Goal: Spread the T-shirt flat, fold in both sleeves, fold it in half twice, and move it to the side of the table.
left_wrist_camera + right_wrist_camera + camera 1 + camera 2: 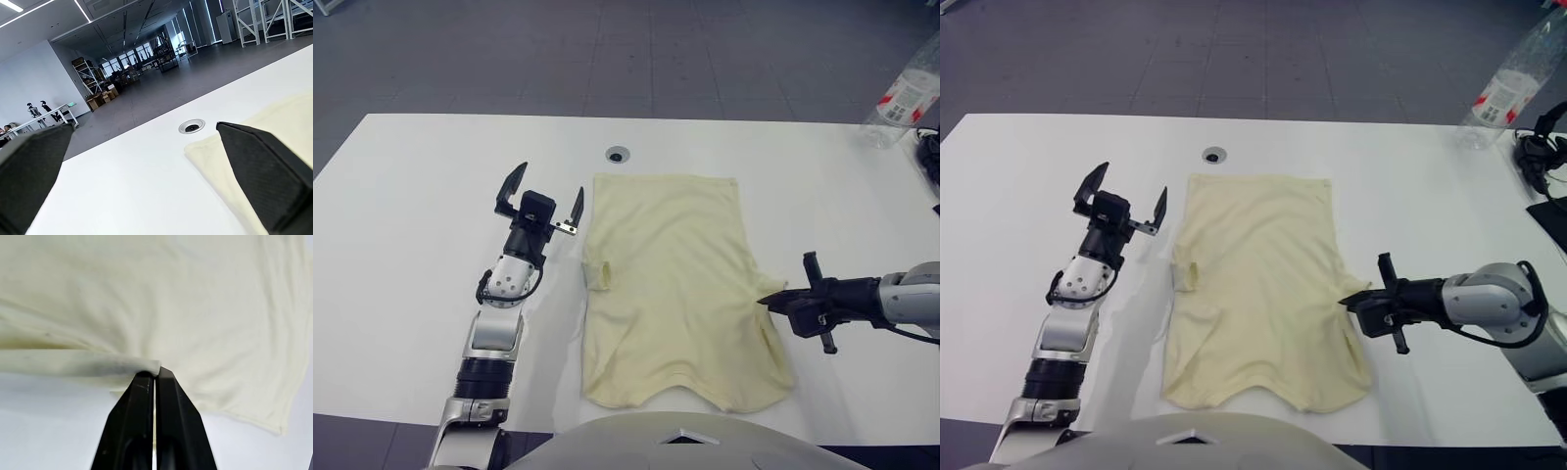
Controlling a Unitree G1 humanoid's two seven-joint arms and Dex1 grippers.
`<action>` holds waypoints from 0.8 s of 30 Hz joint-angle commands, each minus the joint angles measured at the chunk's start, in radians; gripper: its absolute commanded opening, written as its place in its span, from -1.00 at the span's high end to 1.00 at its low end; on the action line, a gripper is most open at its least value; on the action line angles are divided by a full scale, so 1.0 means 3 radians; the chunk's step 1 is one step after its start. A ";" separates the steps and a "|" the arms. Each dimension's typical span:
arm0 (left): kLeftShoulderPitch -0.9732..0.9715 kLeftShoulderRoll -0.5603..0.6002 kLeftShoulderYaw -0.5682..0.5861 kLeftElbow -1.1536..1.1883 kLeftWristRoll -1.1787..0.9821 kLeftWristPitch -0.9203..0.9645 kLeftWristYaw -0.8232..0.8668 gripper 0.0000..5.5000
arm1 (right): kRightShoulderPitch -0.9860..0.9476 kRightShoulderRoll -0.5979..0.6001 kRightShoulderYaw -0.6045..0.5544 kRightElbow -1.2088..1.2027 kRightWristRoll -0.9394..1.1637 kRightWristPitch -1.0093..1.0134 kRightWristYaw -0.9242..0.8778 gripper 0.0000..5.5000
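Left arm [497, 338] stretched forward, wrist nearly straight. Left gripper [548, 184] wide open, two fingers [512, 184] spread apart, pointing ahead, nothing between them. Right arm [909, 296] comes in from right side, forearm about level. Right gripper [152, 373] fingers pressed together, tips pinching fold of T-shirt [195, 308] right at fingertips.

No legible text; label [1494, 97] on plastic bottle [1528, 54] too small to read.
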 commanded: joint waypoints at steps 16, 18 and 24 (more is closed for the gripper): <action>-0.0054 0.0019 -0.0054 -0.0019 0.0055 0.0000 -0.0014 -0.96 | -0.0585 0.0399 0.0570 -0.0107 -0.0173 0.0199 0.0081 0.99; -0.0056 0.0018 -0.0063 -0.0026 0.0055 0.0006 -0.0019 -0.96 | -0.0610 0.0434 0.0597 -0.0101 -0.0180 0.0214 0.0079 0.99; -0.0049 0.0024 -0.0078 -0.0044 0.0065 0.0015 -0.0027 -0.96 | -0.0606 0.0491 0.0658 -0.0116 -0.0191 0.0225 0.0081 0.99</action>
